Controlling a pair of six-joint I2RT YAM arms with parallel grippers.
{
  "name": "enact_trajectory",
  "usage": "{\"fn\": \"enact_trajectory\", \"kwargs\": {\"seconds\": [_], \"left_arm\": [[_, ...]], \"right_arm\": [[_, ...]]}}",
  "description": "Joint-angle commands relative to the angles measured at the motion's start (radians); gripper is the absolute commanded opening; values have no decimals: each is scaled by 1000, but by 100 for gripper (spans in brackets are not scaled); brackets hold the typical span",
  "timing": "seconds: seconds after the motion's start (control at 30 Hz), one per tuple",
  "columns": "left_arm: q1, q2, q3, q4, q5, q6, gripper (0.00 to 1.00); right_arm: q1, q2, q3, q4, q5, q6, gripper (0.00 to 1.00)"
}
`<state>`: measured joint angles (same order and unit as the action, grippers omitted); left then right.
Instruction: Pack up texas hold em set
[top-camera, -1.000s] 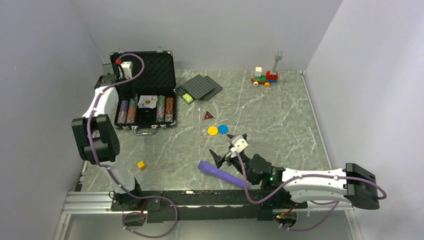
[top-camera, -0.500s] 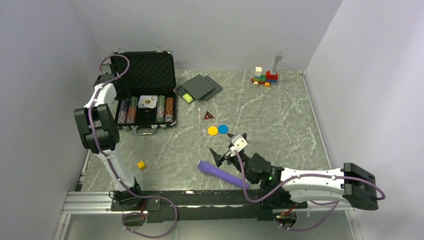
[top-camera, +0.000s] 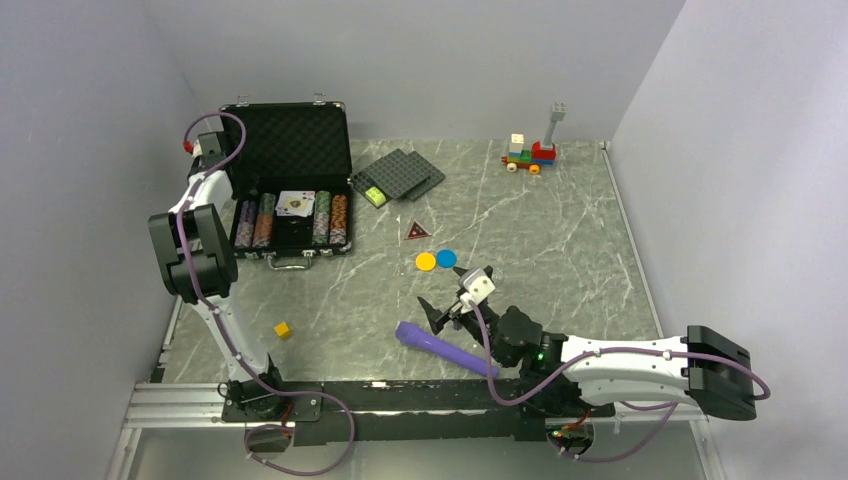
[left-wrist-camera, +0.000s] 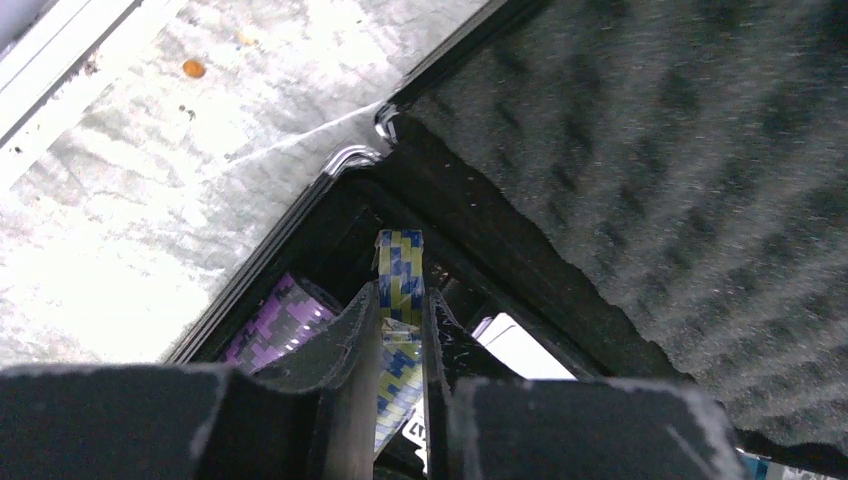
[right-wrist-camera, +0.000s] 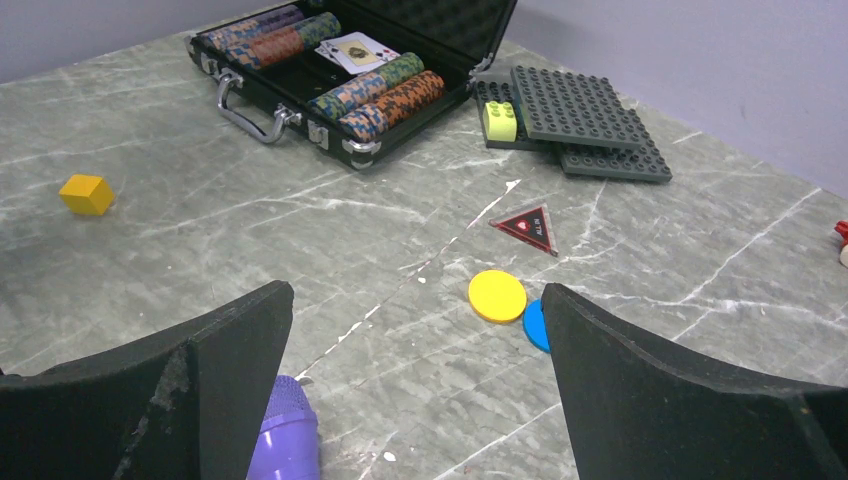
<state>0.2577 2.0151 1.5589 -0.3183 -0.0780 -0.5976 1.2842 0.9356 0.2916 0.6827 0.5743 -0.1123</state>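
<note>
Left of its spot a second ago: left gripper (top-camera: 207, 150), shifted slightly, now near the hinge at the case's left side, upper left of the overhead frame. Right arm, discs and triangle unmoved. Clamps a few yellow-and-blue chips (left-wrist-camera: 400, 265) edge-on between nearly closed fingers (left-wrist-camera: 350, 330), lower centre of the left wrist frame. Hangs over the back left corner of the case (left-wrist-camera: 650, 150), purple-striped chip stack (left-wrist-camera: 285, 320) just below.

Right gripper (top-camera: 455, 295), lower centre of overhead: splayed fully wide, holding nothing. Purple cylinder (top-camera: 445, 348) just under the finger (right-wrist-camera: 230, 360) at lower left of the right wrist frame.

Case black and ribbed, open at upper left of overhead, lid upright with egg-crate foam, silver corners and handle (right-wrist-camera: 250, 105). Inside: striped chip stacks (top-camera: 330, 218) lying in rows, playing cards (top-camera: 295, 203) face up between them.

Out on the table, middle of overhead: flat round yellow disc (top-camera: 426, 261) touching blue disc (top-camera: 446, 258), dark red triangle (top-camera: 417, 231) just above them.

Dark grey studded plates (top-camera: 400, 175) stacked right of the case, lime brick (top-camera: 375, 196) on them. Yellow cube (top-camera: 284, 329) lower left. Toy brick train (top-camera: 528, 153) upper right.

Table (top-camera: 560, 240) grey-green, marble-look, white veins. Plain pale walls on three sides, metal rail along the bottom edge.
</note>
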Motion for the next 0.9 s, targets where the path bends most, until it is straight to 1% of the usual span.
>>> {"fn": "enact_trajectory", "kwargs": {"seconds": [0.0, 0.17, 0.3, 0.37, 0.47, 0.63, 0.7, 0.77, 0.87], "left_arm": [[16, -12, -35, 64, -24, -109, 0], [23, -17, -61, 71, -8, -144, 0], [23, -52, -120, 102, -48, -155, 0], [24, -65, -143, 116, -60, -155, 7], [27, -62, -149, 112, -59, -151, 24], [28, -76, -161, 119, -71, -147, 48], [29, -85, -159, 119, -79, -137, 56], [28, -92, -150, 111, -86, -123, 58], [29, -108, -152, 118, -105, -94, 58]], "right_arm": [[-3, -6, 3, 49, -10, 10, 99], [-3, -5, 2, 52, -12, 12, 99], [-5, 3, 3, 55, -20, 19, 99], [-5, 8, 4, 58, -27, 20, 99], [-5, 13, 7, 61, -36, 23, 99], [-5, 14, 8, 57, -36, 25, 99], [-6, 12, 8, 58, -36, 25, 99], [-5, 15, 8, 60, -38, 25, 99], [-6, 20, 11, 59, -40, 26, 99]]}}
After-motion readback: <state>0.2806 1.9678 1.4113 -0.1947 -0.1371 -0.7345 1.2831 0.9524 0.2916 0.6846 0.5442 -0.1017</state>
